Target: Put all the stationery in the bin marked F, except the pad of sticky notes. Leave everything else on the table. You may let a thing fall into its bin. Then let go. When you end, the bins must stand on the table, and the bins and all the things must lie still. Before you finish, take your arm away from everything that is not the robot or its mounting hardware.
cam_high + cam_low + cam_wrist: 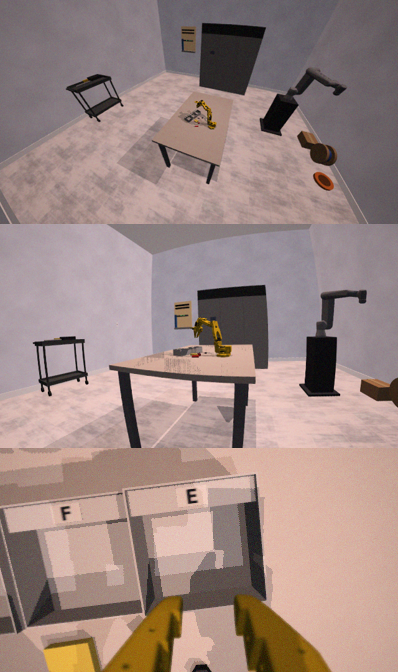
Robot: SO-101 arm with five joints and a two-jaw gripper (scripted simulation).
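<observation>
In the wrist view, two grey open bins stand side by side: bin F [75,563] on the left and bin E [200,543] on the right. Both show only pale patches on their floors. My gripper [207,600] hangs high above the near rim of bin E, open, with nothing visible between its yellow fingers. A corner of the yellow pad of sticky notes [70,655] lies in front of bin F. In the top view the arm [206,113] reaches over the bins [192,116]. Small red things [196,123] lie on the table beside them.
The bins [186,351] and a red thing [195,356] sit mid-table near the arm's base [224,350]. A third bin's edge shows left of bin F [4,613]. A black cart [93,93] and a grey robot on a pedestal [280,115] stand away from the table.
</observation>
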